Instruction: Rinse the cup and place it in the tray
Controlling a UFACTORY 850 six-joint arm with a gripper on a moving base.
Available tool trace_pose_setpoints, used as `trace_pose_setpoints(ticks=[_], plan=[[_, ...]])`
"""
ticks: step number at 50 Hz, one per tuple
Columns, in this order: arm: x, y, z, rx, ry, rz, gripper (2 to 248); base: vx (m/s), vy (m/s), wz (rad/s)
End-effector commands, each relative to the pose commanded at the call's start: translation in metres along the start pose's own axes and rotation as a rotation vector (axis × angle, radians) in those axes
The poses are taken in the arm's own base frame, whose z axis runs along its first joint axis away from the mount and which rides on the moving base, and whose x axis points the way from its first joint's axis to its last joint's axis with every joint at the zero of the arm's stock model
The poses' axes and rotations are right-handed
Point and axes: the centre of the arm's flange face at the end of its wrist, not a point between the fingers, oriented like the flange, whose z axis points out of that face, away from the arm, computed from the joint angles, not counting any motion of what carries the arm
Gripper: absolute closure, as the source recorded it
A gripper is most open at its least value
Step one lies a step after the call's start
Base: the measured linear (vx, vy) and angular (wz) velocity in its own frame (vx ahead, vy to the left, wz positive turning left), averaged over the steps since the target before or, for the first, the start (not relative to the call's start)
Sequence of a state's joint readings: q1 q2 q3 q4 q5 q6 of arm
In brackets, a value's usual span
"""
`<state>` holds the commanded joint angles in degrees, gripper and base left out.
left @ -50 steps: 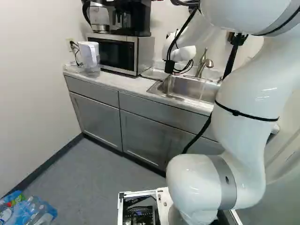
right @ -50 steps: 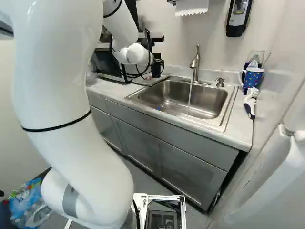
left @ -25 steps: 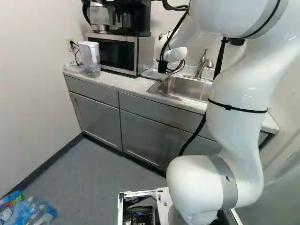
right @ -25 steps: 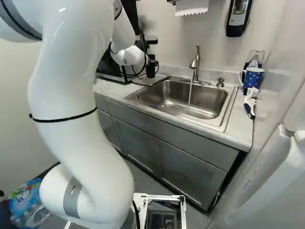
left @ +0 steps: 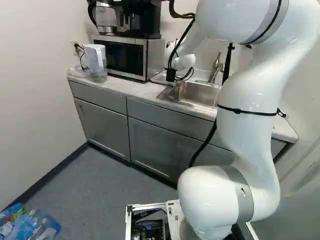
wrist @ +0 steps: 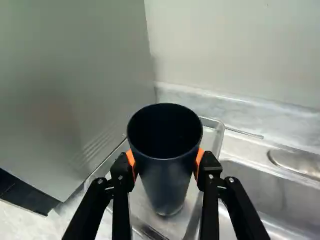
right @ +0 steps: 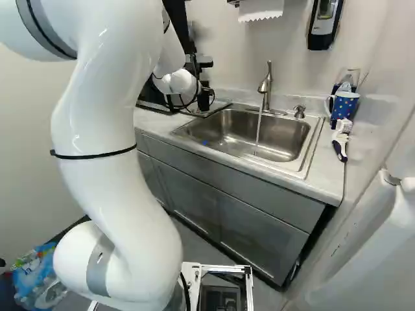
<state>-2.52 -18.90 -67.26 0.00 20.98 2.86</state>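
One cup [wrist: 166,172] points mouth up, its long axis roughly upright.

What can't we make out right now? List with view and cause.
- Floor of the cup, wrist view: lost in shadow; water inside can't be told.
- Cup's base against the tray, wrist view: seen from above, so contact or gap is unclear.
- Dotted mug, left base view: hidden behind the arm.
- Coffee maker's top, left base view: cut off by the upper edge.
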Motion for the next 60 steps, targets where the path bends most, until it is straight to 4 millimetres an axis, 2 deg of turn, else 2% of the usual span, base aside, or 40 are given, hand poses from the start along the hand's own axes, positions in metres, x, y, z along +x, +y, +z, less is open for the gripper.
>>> trace_pose_setpoints(ticks=[12,13,17,18,23,24,28,29,39,60], plan=[[-0.002,0.0,0.001,0.0,-0.004,0.0,119,0.0,0.0,0.0],[-0.002,0.0,0.001,0.0,-0.004,0.0,88,0.0,0.0,0.0],[-0.002,0.0,0.001,0.0,-0.004,0.0,88,0.0,0.0,0.0],[-0.002,0.0,0.001,0.0,-0.004,0.0,54,0.0,0.0,0.0],[-0.002,0.0,0.001,0.0,-0.004,0.0,54,0.0,0.0,0.0],[-0.002,0.0,0.001,0.0,-0.004,0.0,19,0.0,0.0,0.0],[-0.002,0.0,0.001,0.0,-0.004,0.0,19,0.0,0.0,0.0],[-0.002,0.0,0.001,0.0,-0.004,0.0,3,0.0,0.0,0.0],[0.001,0.0,-0.001,0.0,0.002,0.0,3,0.0,0.0,0.0],[0.022,-0.001,-0.011,0.002,0.041,0.0,3,0.0,0.0,0.0]])
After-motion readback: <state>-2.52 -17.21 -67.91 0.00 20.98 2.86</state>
